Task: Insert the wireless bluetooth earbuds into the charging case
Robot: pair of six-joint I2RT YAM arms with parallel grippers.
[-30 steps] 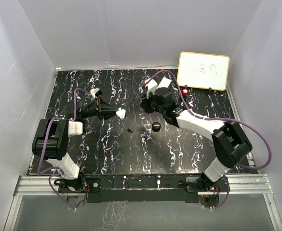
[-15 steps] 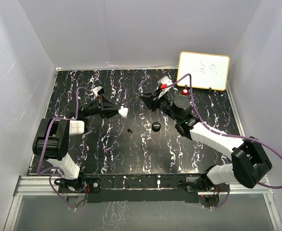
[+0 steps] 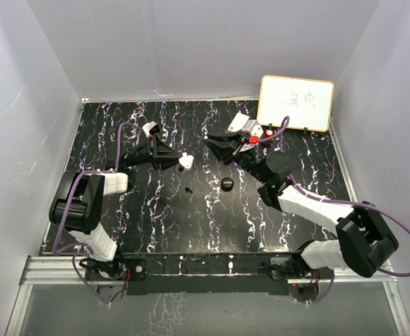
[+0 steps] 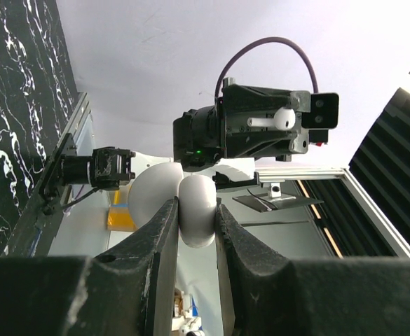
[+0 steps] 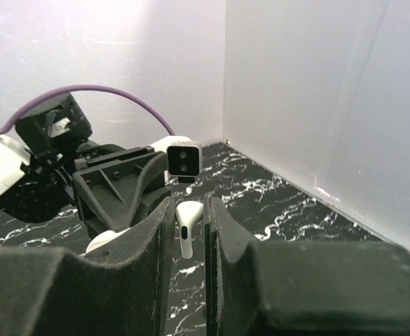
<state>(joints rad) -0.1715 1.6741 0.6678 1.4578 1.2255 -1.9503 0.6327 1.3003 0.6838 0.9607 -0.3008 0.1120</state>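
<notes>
Right wrist view shows you the right gripper (image 5: 188,215) clamped on a white earbud (image 5: 186,229), aimed toward the white case (image 4: 190,203) that the left gripper (image 4: 194,211) grips facing it, presumably for mid-air insertion.

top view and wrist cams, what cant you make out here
Case: the left wrist view shows only its rounded outside in the left claw; whether it is open or shut cannot be told.
Earbud: clear in the right wrist view, in the right claw; in the top view only a small white tip shows at the claw's fingertips.
Black speck: top view, too small to identify.
Whiteboard writing: top view, too faint to read.
</notes>
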